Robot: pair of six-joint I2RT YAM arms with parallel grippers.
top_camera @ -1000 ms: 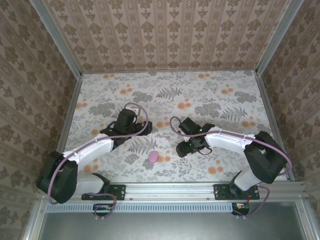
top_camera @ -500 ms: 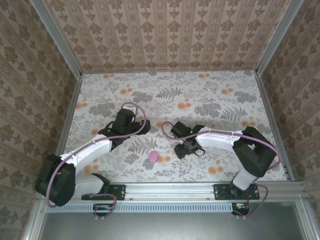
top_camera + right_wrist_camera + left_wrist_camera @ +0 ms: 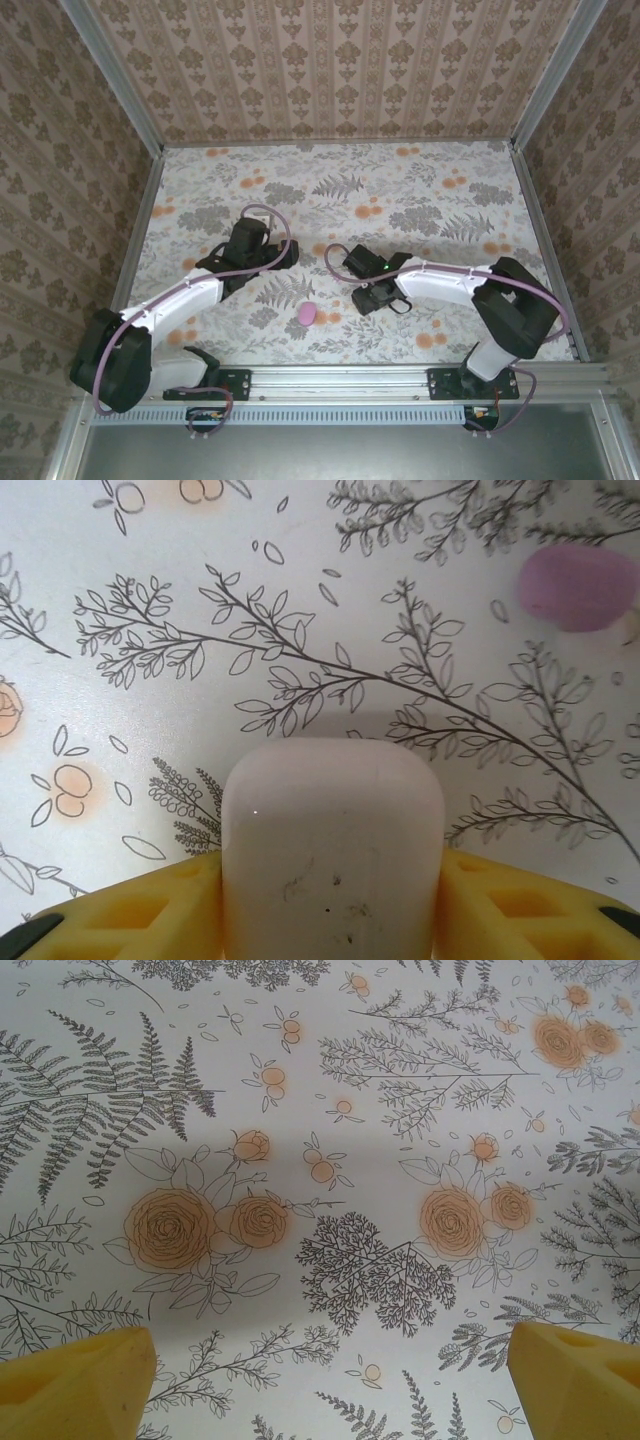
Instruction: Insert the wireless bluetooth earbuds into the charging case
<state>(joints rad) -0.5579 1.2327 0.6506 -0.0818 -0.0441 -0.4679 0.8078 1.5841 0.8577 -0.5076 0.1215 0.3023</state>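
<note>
In the right wrist view a white charging case (image 3: pixel 332 850) with rounded corners stands on the floral tabletop. My right gripper (image 3: pixel 332 905) is shut on it, with a yellow finger pressed against each side. From above, the right gripper (image 3: pixel 364 297) sits low near the table's middle and covers the case. A pink oval case (image 3: pixel 307 314) lies a little to its left, and it is also in the right wrist view as the pink oval case (image 3: pixel 580 585) at the top right. My left gripper (image 3: pixel 330 1390) hovers open over bare tabletop; from above, the left gripper (image 3: pixel 284 251) is left of centre. The earbuds are out of view.
The floral tabletop (image 3: pixel 420 200) is closed in by patterned walls at the back and on both sides. A metal rail (image 3: pixel 340 378) with the arm bases runs along the near edge. The far half of the table has free room.
The right gripper's fingers have closed in onto the white case, and the right arm has shifted slightly left. The left arm has barely moved and stays open.
</note>
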